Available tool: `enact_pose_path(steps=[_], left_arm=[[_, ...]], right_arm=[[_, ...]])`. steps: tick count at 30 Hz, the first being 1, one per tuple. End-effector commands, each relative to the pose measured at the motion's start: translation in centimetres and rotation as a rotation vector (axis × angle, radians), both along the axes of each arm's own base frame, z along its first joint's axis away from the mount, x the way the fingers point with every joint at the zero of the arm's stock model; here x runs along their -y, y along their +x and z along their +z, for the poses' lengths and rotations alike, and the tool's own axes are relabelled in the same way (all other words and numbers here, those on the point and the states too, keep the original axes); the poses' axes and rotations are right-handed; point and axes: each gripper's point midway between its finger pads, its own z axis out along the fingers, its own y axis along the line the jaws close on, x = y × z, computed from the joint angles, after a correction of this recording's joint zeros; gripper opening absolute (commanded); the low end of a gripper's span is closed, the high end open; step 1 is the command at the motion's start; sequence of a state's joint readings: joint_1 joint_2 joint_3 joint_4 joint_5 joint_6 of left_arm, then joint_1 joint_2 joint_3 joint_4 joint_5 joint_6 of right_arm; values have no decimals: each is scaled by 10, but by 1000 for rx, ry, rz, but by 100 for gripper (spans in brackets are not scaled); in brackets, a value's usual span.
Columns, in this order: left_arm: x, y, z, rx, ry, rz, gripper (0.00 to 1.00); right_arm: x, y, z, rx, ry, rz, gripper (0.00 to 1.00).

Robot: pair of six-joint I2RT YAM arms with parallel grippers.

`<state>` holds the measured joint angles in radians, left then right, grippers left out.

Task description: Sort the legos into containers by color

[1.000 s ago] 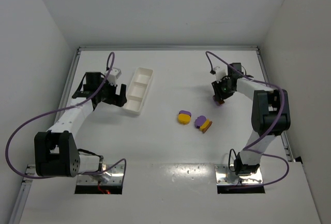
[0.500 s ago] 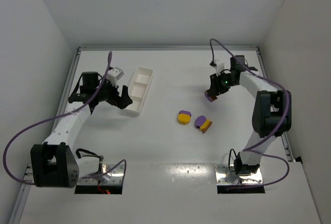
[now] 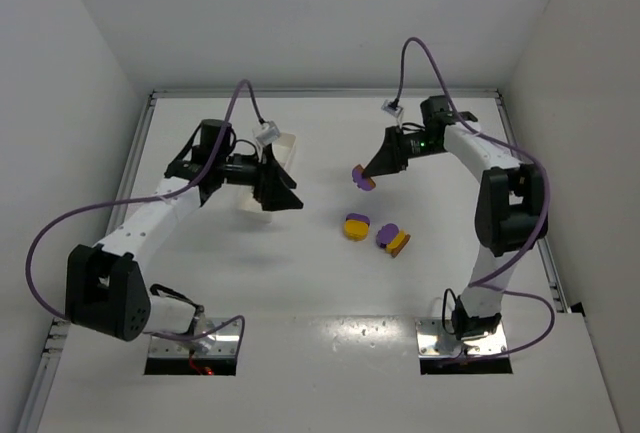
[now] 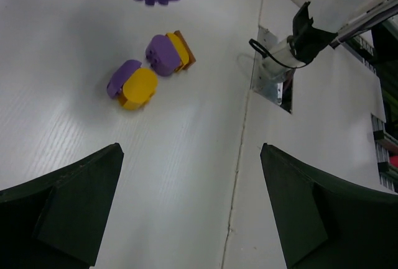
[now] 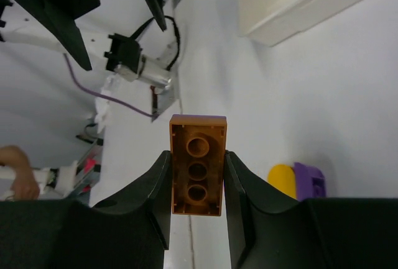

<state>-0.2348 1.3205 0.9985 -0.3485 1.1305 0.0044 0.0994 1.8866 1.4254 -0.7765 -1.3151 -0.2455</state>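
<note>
Both arms have swung inward since one second ago: the right claw (image 3: pixel 368 174) has carried its load from the right side toward the middle of the table (image 3: pixel 300 273), and the left claw (image 3: pixel 288 191) has moved across the tray (image 3: pixel 287 143) and points toward the centre

Count: three lego groups, one tray, two claws

- Group 1, the held stack (image 5: pixel 198 176): a brown-orange brick with a purple brick on its far face. The brown-orange underside shows three round sockets in a row
- Group 2, the yellow-purple cluster (image 3: pixel 356 226): lies on the table
- Group 3, the purple-yellow-brown cluster (image 3: pixel 393 239): lies on the table just beside group 2

Right claw: fingers clamped on the long sides of the held stack, which is off the table, between the tray and the two clusters

Left claw: fingers spread wide, gripping nothing and touching nothing

Tray: white, low-walled, mostly hidden behind the left arm in the top view; its compartments cannot be counted
</note>
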Motion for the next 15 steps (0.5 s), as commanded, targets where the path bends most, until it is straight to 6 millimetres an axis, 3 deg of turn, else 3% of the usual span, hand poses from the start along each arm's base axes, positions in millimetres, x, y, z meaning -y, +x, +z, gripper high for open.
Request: enact_pose_path(steps=[1,5,7,11,15], left_arm=[[30,15,36,87,-65,-14,100],[66,28,36,85,-47,-43,99],[78,33,21,40,-28,-55,97],[85,50,17,26,-17,-47,97],[93,49,11,2,-7,-65,96]], right_arm=[[-21,-15,28,6,140,98,4],[-34,-24,33,25,134,138,4],[-34,-26,41,54,129,136,4],[-35,-32,48,91,125,144,4],[-41,-37,48,104,116,162,4]])
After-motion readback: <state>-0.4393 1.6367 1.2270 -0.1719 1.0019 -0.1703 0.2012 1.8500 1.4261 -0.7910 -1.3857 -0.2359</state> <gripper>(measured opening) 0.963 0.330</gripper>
